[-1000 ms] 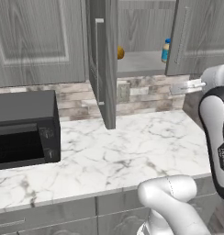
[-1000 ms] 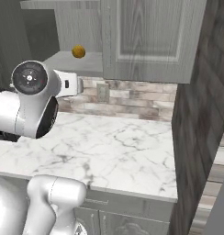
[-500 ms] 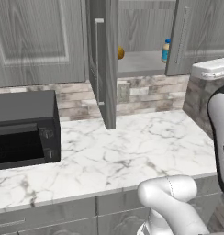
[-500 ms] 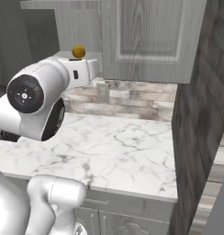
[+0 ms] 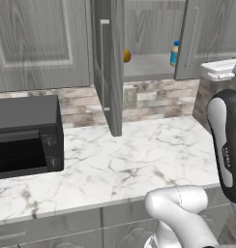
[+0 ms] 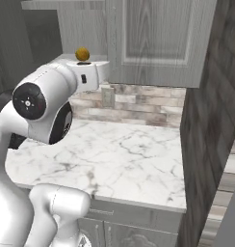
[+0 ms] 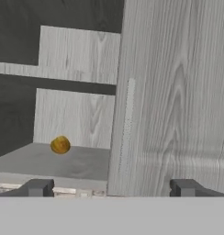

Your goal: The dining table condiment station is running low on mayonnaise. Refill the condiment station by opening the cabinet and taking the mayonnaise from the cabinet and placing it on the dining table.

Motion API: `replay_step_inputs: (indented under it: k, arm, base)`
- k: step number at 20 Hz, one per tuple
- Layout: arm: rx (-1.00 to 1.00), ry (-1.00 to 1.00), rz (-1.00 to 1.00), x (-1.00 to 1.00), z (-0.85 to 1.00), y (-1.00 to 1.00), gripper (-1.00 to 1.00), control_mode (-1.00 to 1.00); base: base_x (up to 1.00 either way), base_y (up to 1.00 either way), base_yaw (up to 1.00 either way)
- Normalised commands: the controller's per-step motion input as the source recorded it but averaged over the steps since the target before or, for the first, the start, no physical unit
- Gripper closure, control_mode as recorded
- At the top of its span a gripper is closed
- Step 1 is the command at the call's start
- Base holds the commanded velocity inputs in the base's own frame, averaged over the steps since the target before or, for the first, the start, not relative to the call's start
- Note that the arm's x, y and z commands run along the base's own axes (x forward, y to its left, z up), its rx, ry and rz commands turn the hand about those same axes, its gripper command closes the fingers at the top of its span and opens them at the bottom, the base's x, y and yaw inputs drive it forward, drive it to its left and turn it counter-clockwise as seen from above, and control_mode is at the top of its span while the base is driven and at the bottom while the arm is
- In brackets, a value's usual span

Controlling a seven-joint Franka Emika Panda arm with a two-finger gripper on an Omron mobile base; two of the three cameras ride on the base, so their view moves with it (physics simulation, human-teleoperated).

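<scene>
The grey wall cabinet (image 5: 42,43) has its left door (image 5: 111,72) swung out edge-on. On its shelf the mayonnaise (image 5: 174,52), blue-lidded, stands at the right, half hidden by the right door (image 5: 207,34). In the hand view my gripper (image 7: 112,188) is open, with its fingertips (image 7: 38,187) wide apart and nothing between them. It faces that right door (image 7: 178,92) and its bar handle (image 7: 127,124) at shelf height. The door hides the mayonnaise there. The dining table is out of view.
A round orange-yellow item (image 5: 126,55) lies on the cabinet shelf (image 7: 49,160) at the left. A black microwave (image 5: 23,133) stands on the marble counter (image 5: 139,160) below. A dark tall panel (image 6: 211,120) closes off the counter's right end.
My arm has lifted the hand from backsplash height to the level of the cabinet shelf, beside the right door. The doors and the shelf items have not moved.
</scene>
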Motion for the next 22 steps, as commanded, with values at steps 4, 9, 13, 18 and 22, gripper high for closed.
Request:
replay_step_inputs:
  k: [4, 9, 13, 18, 22]
  arm:
    - [0.02, 0.00, 0.00, 0.47, 0.00, -0.27, -1.00, -1.00]
    - [0.00, 0.00, 0.00, 0.76, 0.01, -0.02, -1.00, -1.00]
    - [0.00, 0.00, -0.03, 0.71, 0.00, 0.00, -1.00, -1.00]
    - [0.00, 0.00, -0.08, 0.55, 0.00, 0.00, -1.00, -1.00]
    - [0.00, 0.00, -0.07, 0.53, 0.00, 0.00, -1.00, -1.00]
  base:
    - [0.00, 0.00, 0.00]
    - [0.00, 0.00, 0.00]
    - [0.00, 0.00, 0.00]
    - [0.00, 0.00, 0.00]
    - [0.00, 0.00, 0.00]
